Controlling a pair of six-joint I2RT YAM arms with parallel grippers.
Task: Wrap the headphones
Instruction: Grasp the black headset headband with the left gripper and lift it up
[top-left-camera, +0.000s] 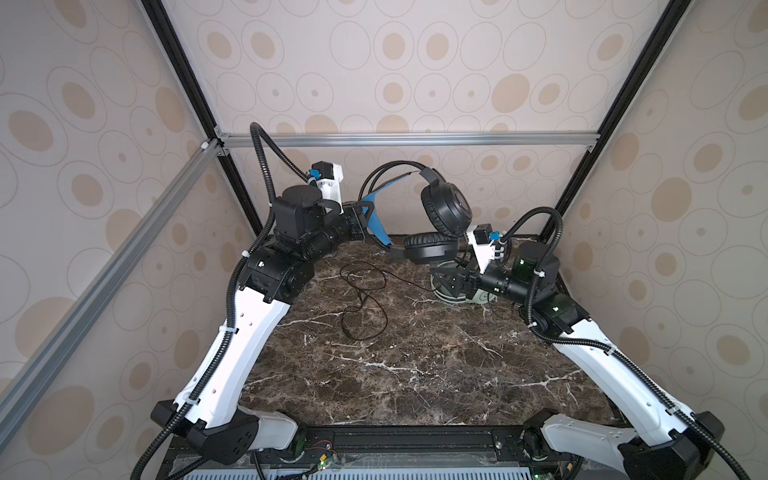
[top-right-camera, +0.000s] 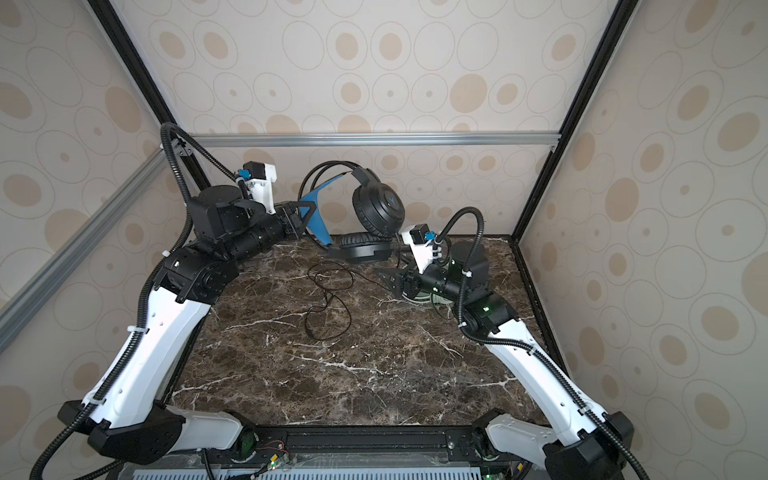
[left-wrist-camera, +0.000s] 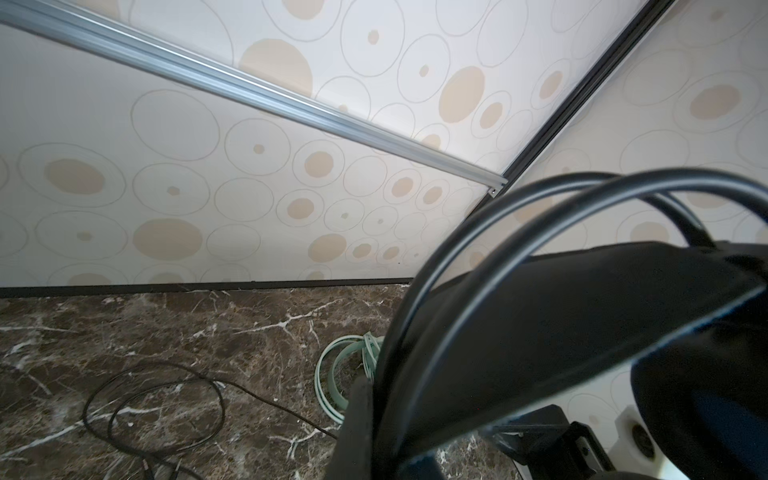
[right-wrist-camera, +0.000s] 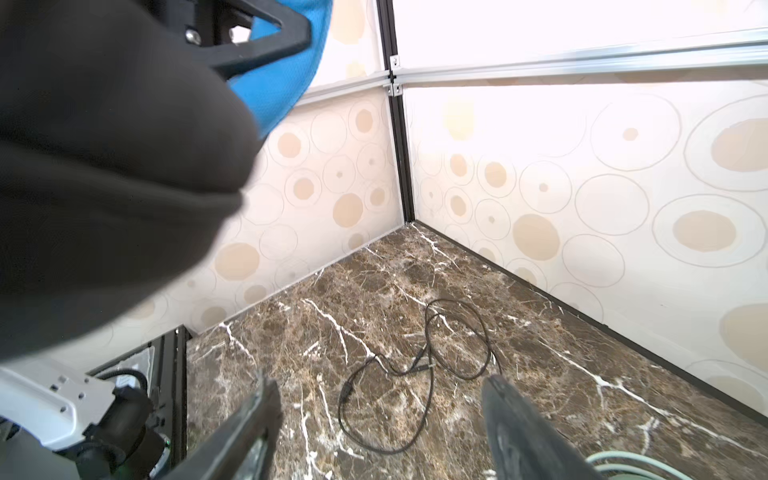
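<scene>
At the far edge of the dark brown marble-patterned surface (top-left-camera: 415, 365), the black over-ear headset with the blue inner headband (top-left-camera: 446, 205) is held up in the air. One padded cup hangs clear of the surface and the other hangs above it, close to the back wall. The left tool (top-left-camera: 361, 222) is pressed together on the blue band and holds the frame up at a tilt. The headset's thin black cord (top-left-camera: 360, 296) trails from the lower cup and lies in a few loose loops on the surface, toward the middle, with nothing wound round the frame.

The right tool (right-wrist-camera: 380, 380) sits low over the surface with its fingers spread and empty, pointing at those loops. The mint-green headset (left-wrist-camera: 331, 384) lies beneath the right arm. Its pale cord looks bundled beside the band, though I cannot be sure.

So the step in hand appears to be the black headset's wrap, barely begun. The next move probably calls for the right tool to pinch the thin cord cleanly off the surface and carry it round the held frame, while the left grip stays firm enough to stop the frame swinging.
</scene>
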